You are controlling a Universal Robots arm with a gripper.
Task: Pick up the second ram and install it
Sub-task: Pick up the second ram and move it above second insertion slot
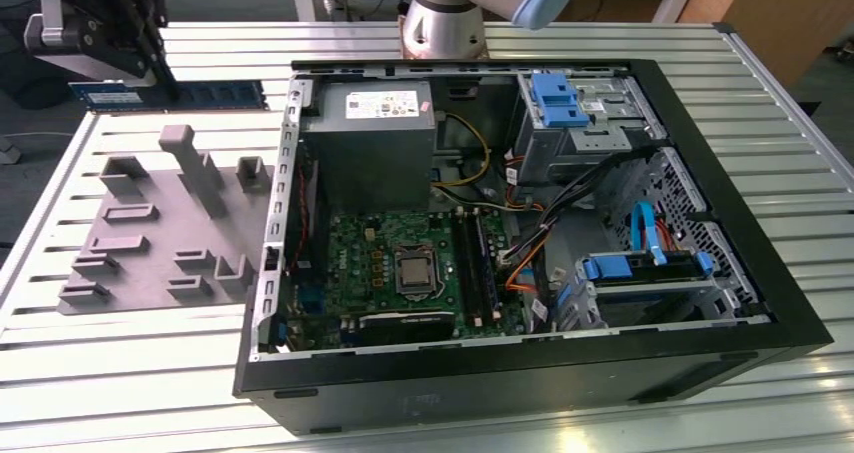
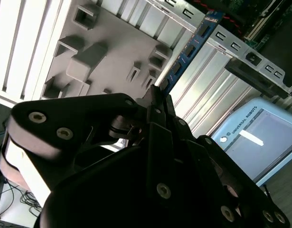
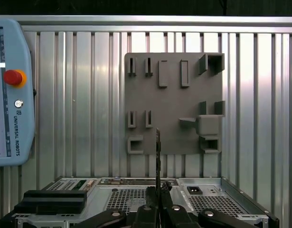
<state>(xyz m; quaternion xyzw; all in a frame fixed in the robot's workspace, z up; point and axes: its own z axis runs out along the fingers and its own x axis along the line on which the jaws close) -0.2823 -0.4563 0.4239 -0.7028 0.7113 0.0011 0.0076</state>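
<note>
Found the gripper [image 1: 144, 77] closed to a thin gap and clamped on the memory stick [image 1: 214, 94]. Noted the blue stick on its long edge, level, reaching out past both sides of the fingertips, further on the side toward the computer case [image 1: 534, 373].

Confirmed the same hold in both wrist views. In the second wrist view, saw the gripper [image 2: 157, 95] pinching the stick [image 2: 188, 50] across its flat faces. In the first wrist view, saw the gripper [image 3: 158, 189] with the stick [image 3: 158, 156] edge-on as a thin dark line.

Appears to hang clear of the slatted table [image 1: 120, 373], though not certain from these angles.

Located the grey holder plate [image 1: 160, 223], with raised blocks and slots, below and just ahead of the gripper.

Located the open case off to one side of the gripper, lid off. Noted inside it a green board [image 1: 400, 263] on the floor, a grey power box [image 1: 374, 138] and blue brackets [image 1: 554, 98].

Noted a light-blue control pad [image 3: 10, 95] lying on the table, apart from the gripper.
</note>
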